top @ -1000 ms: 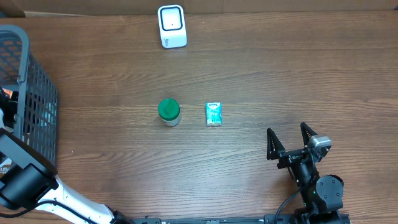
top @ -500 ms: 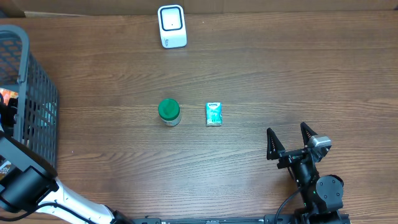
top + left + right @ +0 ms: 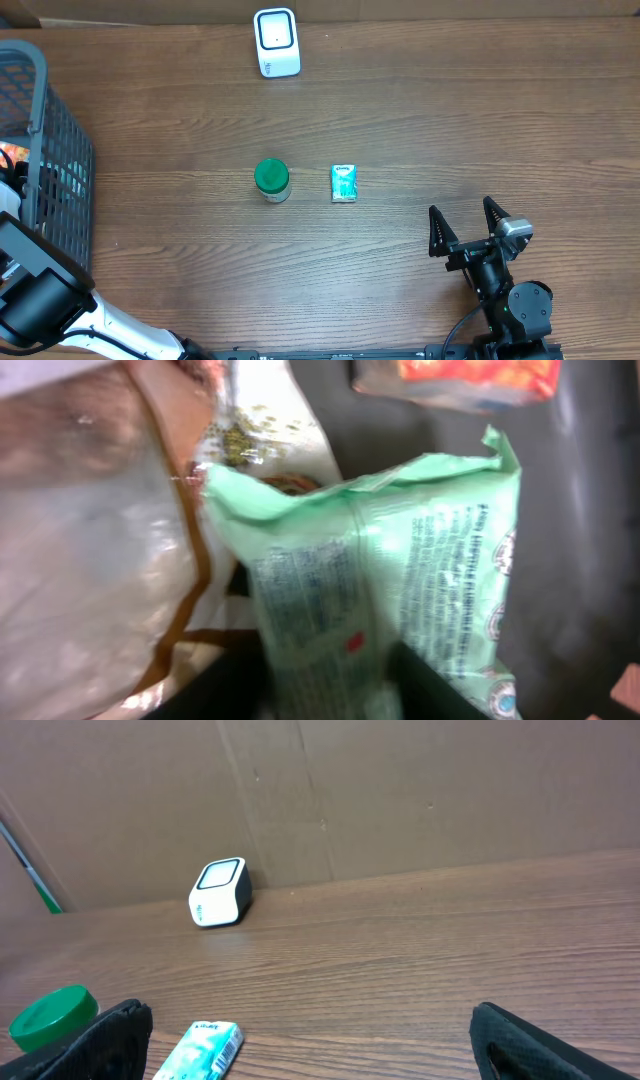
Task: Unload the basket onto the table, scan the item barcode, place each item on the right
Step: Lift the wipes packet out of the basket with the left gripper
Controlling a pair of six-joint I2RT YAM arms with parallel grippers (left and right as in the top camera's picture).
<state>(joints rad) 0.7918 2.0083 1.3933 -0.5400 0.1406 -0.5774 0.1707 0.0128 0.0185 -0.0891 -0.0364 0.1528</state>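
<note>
Inside the grey mesh basket (image 3: 60,150) at the left edge of the brown wooden table (image 3: 450,120), a pale green crinkled plastic packet (image 3: 400,560) is seen lodged between the fingers of the left gripper (image 3: 330,685). Its long axis runs out ahead of them, slightly tilted. Both fingers appear to be set against its near end, but a firm pinch cannot be confirmed. The right gripper (image 3: 461,215) is spread wide and empty, well apart. The white box-shaped scanner (image 3: 277,42) is stationed at the far edge, so the lift is judged to be the left arm's.
</note>
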